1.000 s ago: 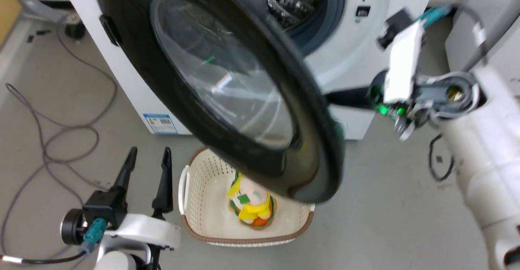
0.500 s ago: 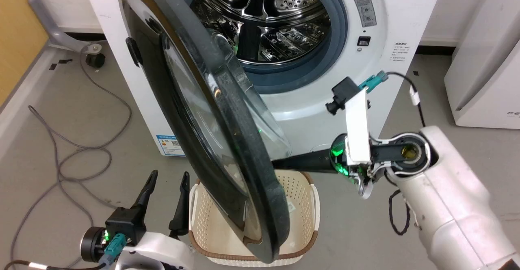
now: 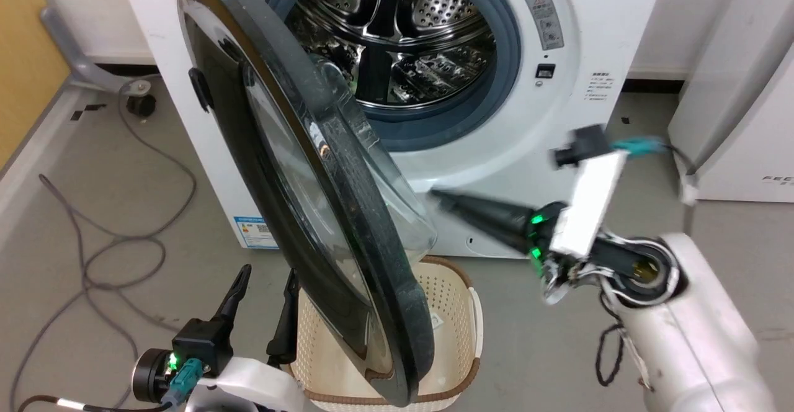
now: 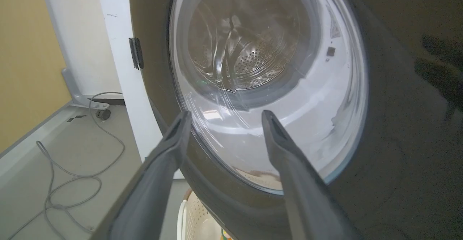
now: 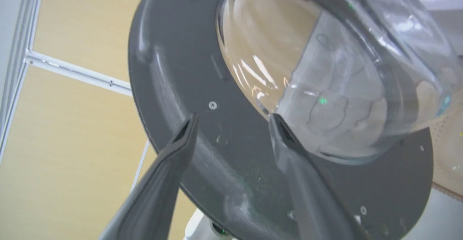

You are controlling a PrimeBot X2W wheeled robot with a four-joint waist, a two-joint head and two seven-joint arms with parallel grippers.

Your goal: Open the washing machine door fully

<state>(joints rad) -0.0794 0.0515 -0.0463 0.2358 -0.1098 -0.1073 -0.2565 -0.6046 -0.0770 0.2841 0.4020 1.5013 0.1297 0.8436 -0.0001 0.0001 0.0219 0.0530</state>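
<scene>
The washing machine point(image 3: 558, 120) stands with its steel drum point(image 3: 397, 33) exposed. The washing machine door point(image 3: 378, 257) hangs swung out, almost edge-on in the head view, with its glossy black front to the left. My right gripper point(image 3: 441, 197) points at the door's inner side, beside the glass bowl point(image 3: 403, 213). In the right wrist view my right gripper point(image 5: 233, 119) is open and holds nothing, facing the door's grey back point(image 5: 173, 52) and the bowl point(image 5: 325, 70). My left gripper point(image 3: 268, 275) is open at the lower left. In the left wrist view the left gripper point(image 4: 225, 114) faces the door's front point(image 4: 398, 124).
A cream laundry basket point(image 3: 456, 288) sits on the floor under the door's lower edge. Grey cables point(image 3: 124, 244) loop over the floor at left. A second white appliance point(image 3: 744, 139) stands at the right. A yellow wall point(image 3: 25, 58) closes off the left side.
The right gripper has gone from shut to open, and its tips have drawn back from the door's rim. The head camera has shifted. The left gripper stays open.
</scene>
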